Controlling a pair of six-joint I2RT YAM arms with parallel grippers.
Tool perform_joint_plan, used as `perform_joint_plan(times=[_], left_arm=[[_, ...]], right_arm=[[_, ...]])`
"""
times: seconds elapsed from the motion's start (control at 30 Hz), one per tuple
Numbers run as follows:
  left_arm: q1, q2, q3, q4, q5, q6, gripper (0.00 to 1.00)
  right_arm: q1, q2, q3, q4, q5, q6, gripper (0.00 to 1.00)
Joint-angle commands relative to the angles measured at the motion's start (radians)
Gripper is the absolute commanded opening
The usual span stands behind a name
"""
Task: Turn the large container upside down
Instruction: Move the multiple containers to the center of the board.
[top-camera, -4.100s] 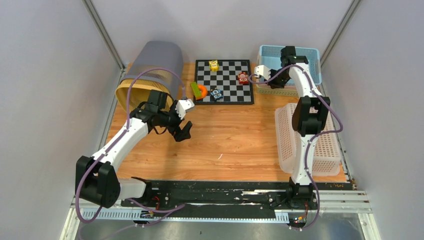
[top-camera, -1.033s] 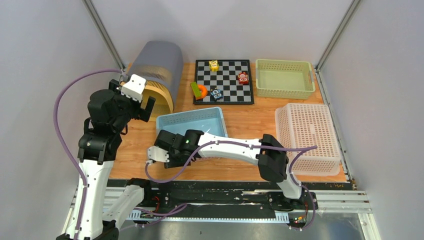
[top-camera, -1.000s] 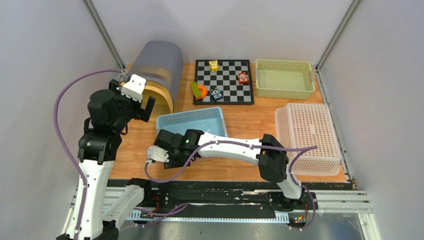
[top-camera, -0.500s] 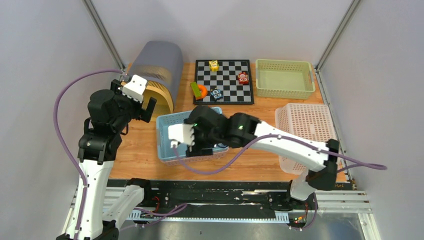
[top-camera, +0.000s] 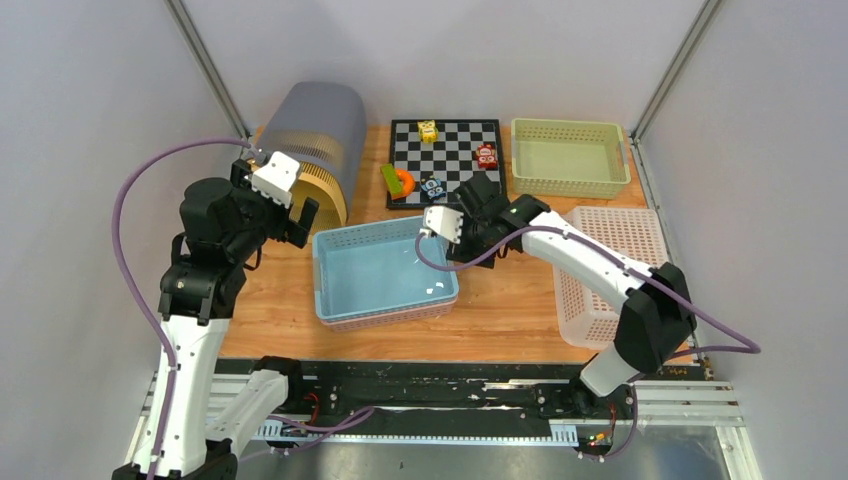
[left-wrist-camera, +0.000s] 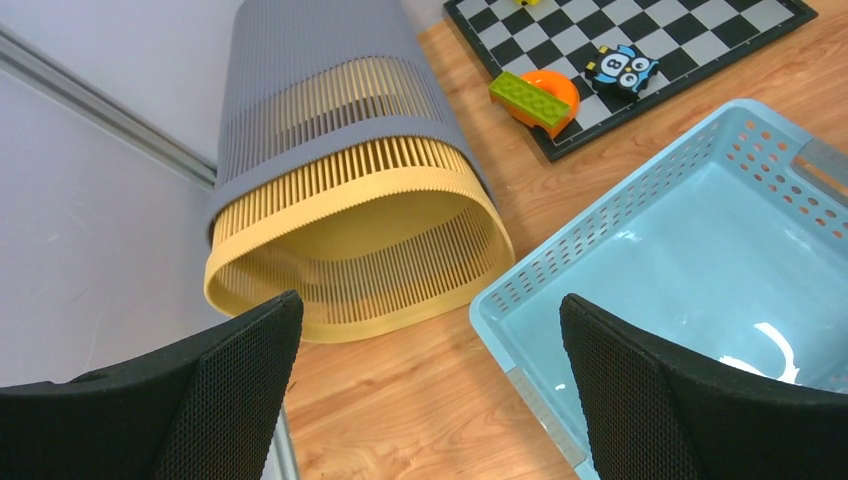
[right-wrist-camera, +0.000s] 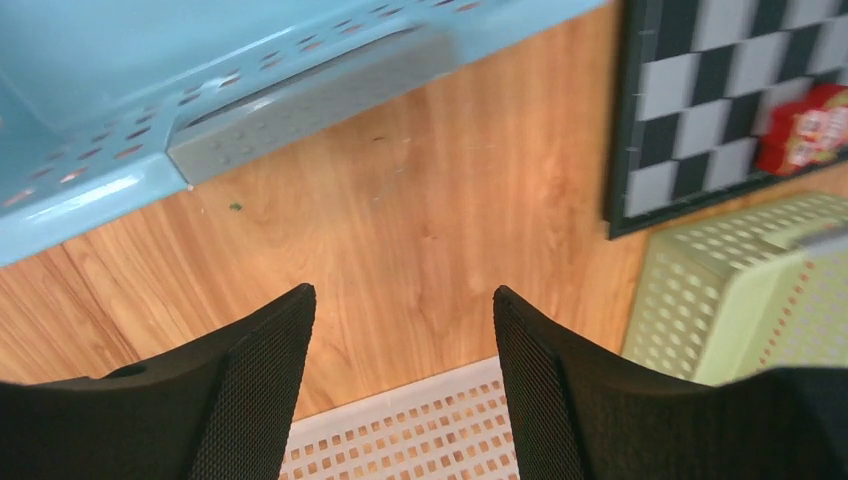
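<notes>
Pale blue perforated plastic, the basket (top-camera: 390, 318) sits open side up on the wooden table (top-camera: 500, 310) between the two arms. The right gripper (right-wrist-camera: 402, 295) hovers just beside its far right corner, fingers apart over wood, holding nothing. The left gripper (left-wrist-camera: 428, 305), spread wide, hangs near a ribbed grey-and-yellow bin (top-camera: 310, 130) lying on its side. A chessboard (top-camera: 450, 165), green basket (top-camera: 570, 180) and white basket (top-camera: 650, 230) lie beyond.
</notes>
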Motion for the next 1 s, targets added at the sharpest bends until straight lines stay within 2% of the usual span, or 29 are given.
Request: perform_joint_plan(times=[0.0, 0.27, 0.37, 0.53, 0.67, 0.97], left_arm=[[0.008, -0.003, -0.015, -0.005, 0.029, -0.013, 1.00], [0.009, -0.012, -0.042, 0.007, 0.042, -0.013, 1.00], [0.008, -0.008, -0.043, 0.011, 0.044, -0.013, 1.00], [0.008, -0.006, -0.042, 0.009, 0.047, -0.016, 1.00], [0.009, -0.007, -0.045, 0.009, 0.047, -0.017, 1.00], [0.008, -0.023, -0.060, 0.010, 0.052, -0.016, 1.00]], right_arm=[[-0.008, 0.038, -0.125, 0.104, -0.052, -0.178, 0.68], [-0.006, -0.024, -0.233, 0.215, -0.415, -0.179, 0.64], [0.020, -0.029, -0.238, 0.244, -0.486, -0.162, 0.63], [0.093, 0.030, -0.201, 0.261, -0.499, -0.110, 0.61], [0.168, 0.102, -0.162, 0.301, -0.442, -0.016, 0.62], [0.270, 0.246, -0.045, 0.362, -0.396, 0.029, 0.65]])
